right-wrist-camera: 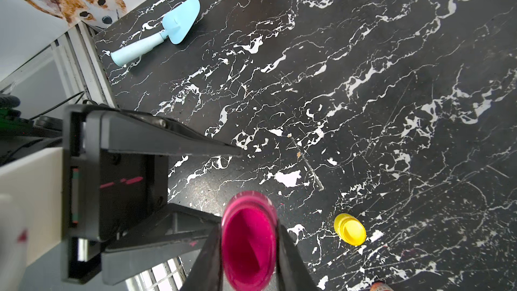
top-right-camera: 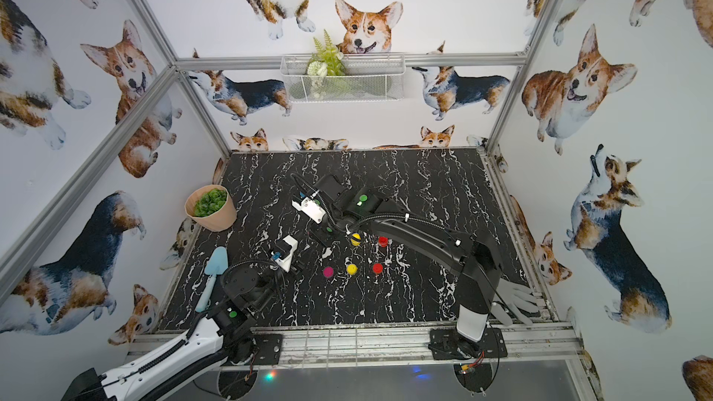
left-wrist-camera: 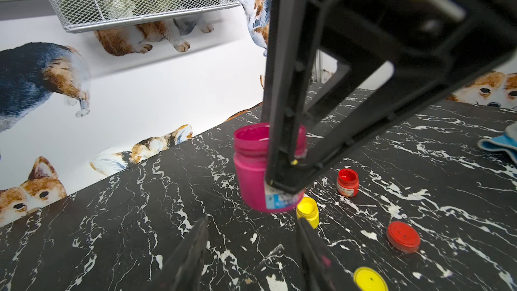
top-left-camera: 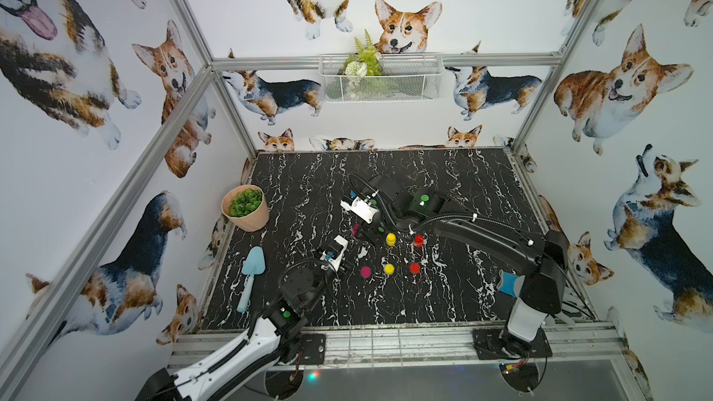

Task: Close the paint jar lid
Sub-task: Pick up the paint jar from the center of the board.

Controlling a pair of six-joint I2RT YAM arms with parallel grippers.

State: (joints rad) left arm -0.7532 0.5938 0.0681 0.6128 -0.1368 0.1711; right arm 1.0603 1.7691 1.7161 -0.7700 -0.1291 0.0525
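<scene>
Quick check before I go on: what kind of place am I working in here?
Most likely a staged robot test cell, not a real room: an aluminium frame carries corgi-print walls, and a metal mounting rail runs along the near edge of the marble-pattern tabletop.

Bright, even light, soft shadows; wide-angle bending at edges, near parts perhaps blurred.

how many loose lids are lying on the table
3, in a row: pink lid on the robot's left, yellow lid in the middle, red lid on its right. The arms could hide more; none shows.
</scene>
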